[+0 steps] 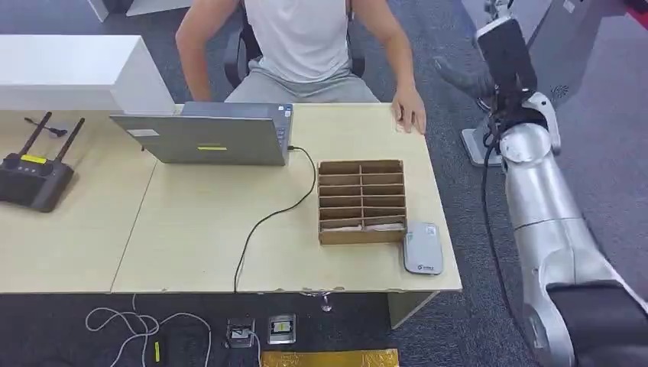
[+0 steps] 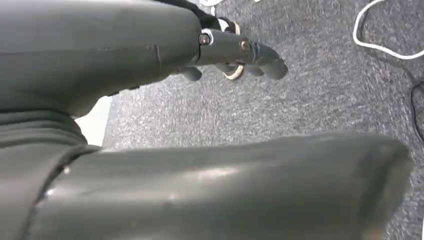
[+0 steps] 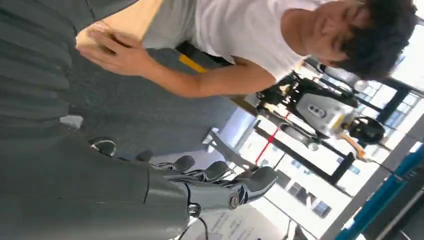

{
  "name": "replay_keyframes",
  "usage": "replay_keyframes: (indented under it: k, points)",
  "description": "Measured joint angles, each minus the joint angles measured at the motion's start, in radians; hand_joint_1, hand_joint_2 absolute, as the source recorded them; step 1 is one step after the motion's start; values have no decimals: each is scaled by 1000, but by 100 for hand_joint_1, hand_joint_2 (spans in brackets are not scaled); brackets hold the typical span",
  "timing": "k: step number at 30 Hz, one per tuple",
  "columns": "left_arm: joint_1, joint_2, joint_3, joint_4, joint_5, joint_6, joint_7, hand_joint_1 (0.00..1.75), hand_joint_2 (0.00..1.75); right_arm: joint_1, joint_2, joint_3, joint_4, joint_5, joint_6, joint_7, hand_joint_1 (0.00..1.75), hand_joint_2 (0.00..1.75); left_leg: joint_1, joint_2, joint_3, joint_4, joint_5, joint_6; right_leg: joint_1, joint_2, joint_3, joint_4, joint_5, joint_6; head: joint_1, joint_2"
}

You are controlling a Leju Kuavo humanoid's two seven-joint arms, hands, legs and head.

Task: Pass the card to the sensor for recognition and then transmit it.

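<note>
A: Surface? Left to right.
B: Two pale tables on grey carpet. One router, one laptop, one cardboard divider box, one sensor just beside it.
A: Card?
B: Can't pick it out.
A: Hands?
B: Left hand over carpet, fingers apart, holding nothing. Right hand raised beside the table, fingers spread, holding nothing. One person seated, hand on table edge.

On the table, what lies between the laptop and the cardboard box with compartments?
In the head view, a black cable runs from the laptop across bare tabletop to the front edge, passing between it and the cardboard box. Nothing else lies there.
</note>
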Motion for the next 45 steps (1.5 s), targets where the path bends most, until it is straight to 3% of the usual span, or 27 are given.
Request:
replay_keyframes:
  k: [8, 18, 24, 37, 45]
  points:
    - [1, 0, 9, 0, 2, 4, 2, 0, 0, 276, -28, -10, -347, -56, 26, 81, 0, 175, 0, 2, 0, 0, -1, -1, 0, 2, -1, 0, 0, 0, 0, 0]
    - [2, -10, 18, 0, 7, 10, 8, 0, 0, 432, -56, -38, -631, -87, 97, 119, 0, 175, 0, 2, 0, 0, -1, -1, 0, 3, -1, 0, -1, -1, 0, 0]
    - [1, -13, 18, 0, 10, 12, 9, 0, 0, 511, -86, -60, -670, 28, 115, 150, 0, 175, 0, 2, 0, 0, -1, -1, 0, 4, -1, 0, -1, -1, 0, 0]
    - [0, -22, 25, 0, 10, 11, 19, 0, 0, 609, -116, -58, -669, 127, 178, 181, 0, 175, 0, 3, -1, 0, -2, -1, 0, 5, -2, 0, -1, -1, 0, 0]
    - [-1, -24, 25, 0, -11, 0, 19, 0, 0, 673, -129, -46, -672, 293, 245, 223, 0, 175, 0, 3, -1, 0, -2, -1, 0, 4, -1, 0, -1, -1, 0, 0]
